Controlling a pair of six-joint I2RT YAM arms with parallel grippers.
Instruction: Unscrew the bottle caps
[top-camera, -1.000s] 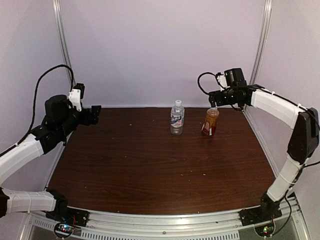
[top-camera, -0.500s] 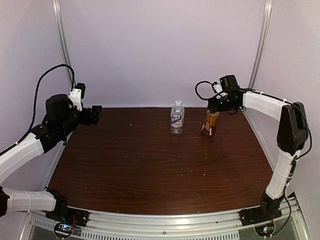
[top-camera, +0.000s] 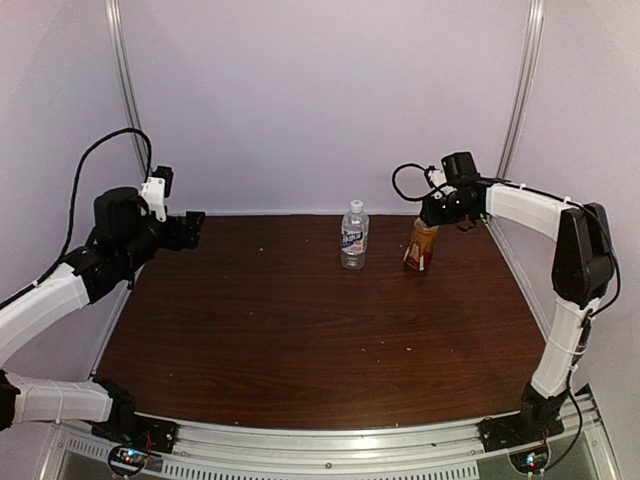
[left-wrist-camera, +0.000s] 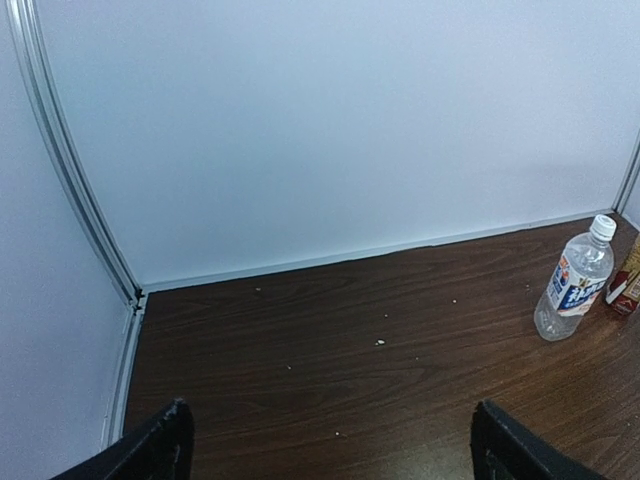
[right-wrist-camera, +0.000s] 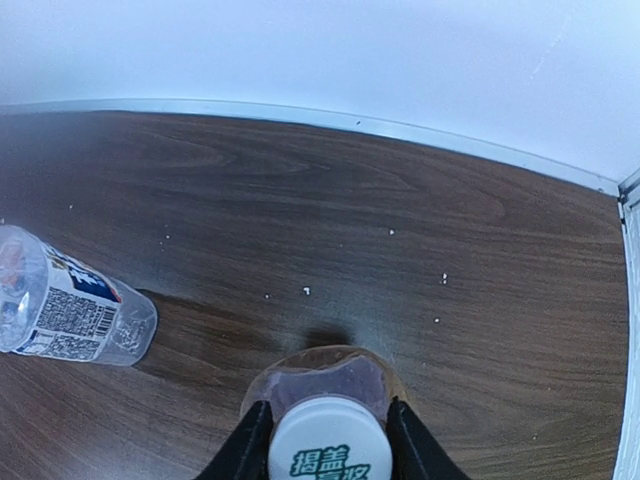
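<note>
**Occlusions and crops**

Right wrist view: amber bottle's cap is cropped by the bottom edge, its green print cut mid-character. The right gripper shows its fingers as slivers only. The amber bottle is hidden below the shoulder by its own cap. The clear bottle runs off the left edge, neck end unseen.

Top view: that cap is covered by the right gripper. Both labels are too small to read.

Left wrist view: the left gripper shows fingertips only. The amber bottle is clipped by the right edge.

Dark wood-grain table enclosed by plain white walls.
</note>
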